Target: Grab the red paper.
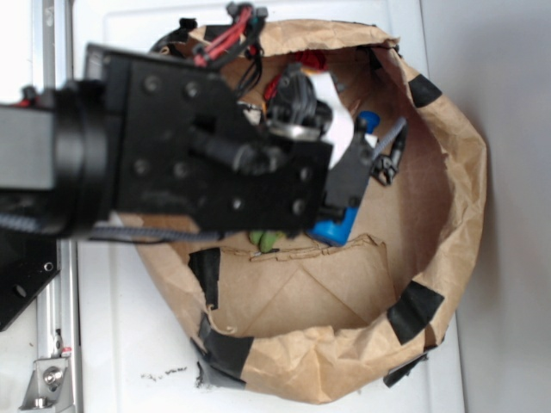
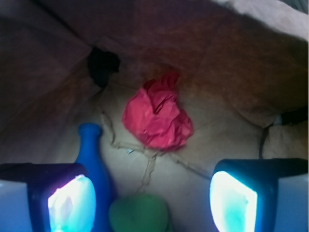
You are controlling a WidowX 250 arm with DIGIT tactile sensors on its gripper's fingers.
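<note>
Done: the gripper (image 2: pixel 152 195) is over the paper bag (image 1: pixel 448 172), wide open, holding nothing.
Left: go down and grab the red paper (image 2: pixel 157 117).

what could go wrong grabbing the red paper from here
1. The blue bottle and green plush toy lie near the open gripper, closer than the red paper; closing early could catch one of them instead.
2. The paper lies ahead of the fingers, not between them, so the gripper may shut on nothing.
3. The brown paper wall surrounds the arm closely; a wide move could snag it.
</note>
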